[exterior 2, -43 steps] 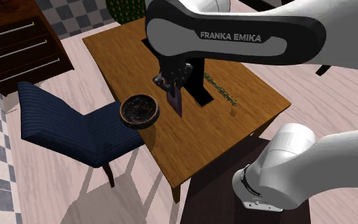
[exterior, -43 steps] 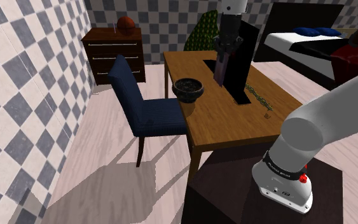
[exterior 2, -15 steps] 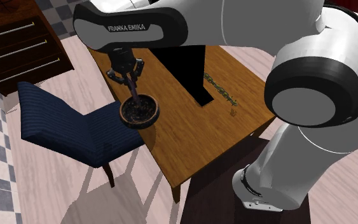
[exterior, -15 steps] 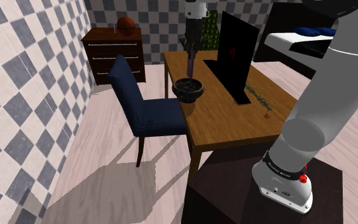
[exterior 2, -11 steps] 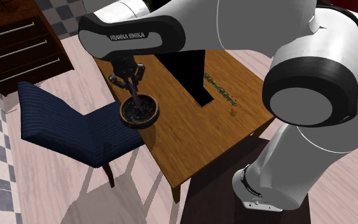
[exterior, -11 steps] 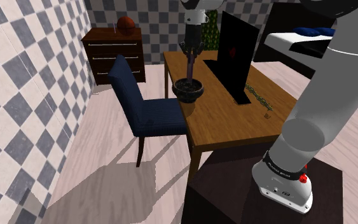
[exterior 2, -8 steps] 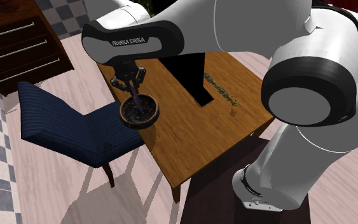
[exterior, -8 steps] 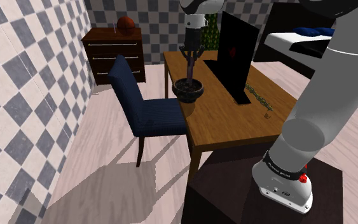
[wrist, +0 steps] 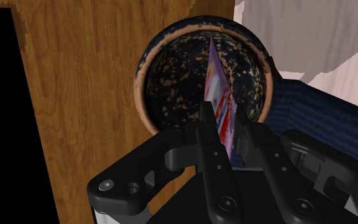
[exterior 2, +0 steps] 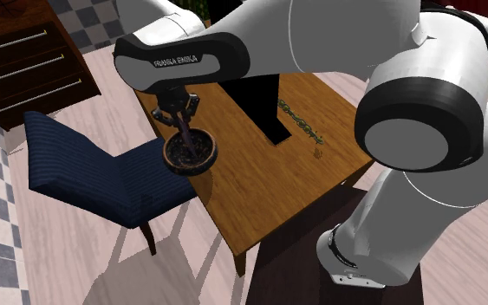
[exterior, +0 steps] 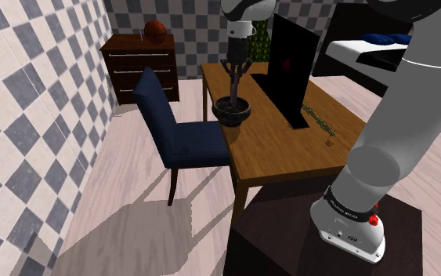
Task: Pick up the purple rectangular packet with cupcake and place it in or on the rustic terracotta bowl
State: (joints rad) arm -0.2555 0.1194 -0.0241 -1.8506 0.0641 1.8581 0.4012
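Slightly parted pincer (wrist: 229, 132) straddling purple packet (wrist: 218, 95), upright in speckled bowl (wrist: 170, 76).

This is a bedroom in a home: a bed (exterior: 356, 51) with a blue pillow (exterior: 379, 38) at the shoulder view's upper right, a dark wooden chest of drawers (exterior: 142, 67) at upper left, a blue upholstered chair (exterior: 175, 133) at a wooden surface (exterior: 289, 145) bearing a black screen (exterior: 293, 67), and chequered walls (exterior: 23, 118).

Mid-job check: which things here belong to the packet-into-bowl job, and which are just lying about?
Job: gripper, open; purple packet, standing in the bowl.
Lying about: black screen, chair, dresser, ball, chain.
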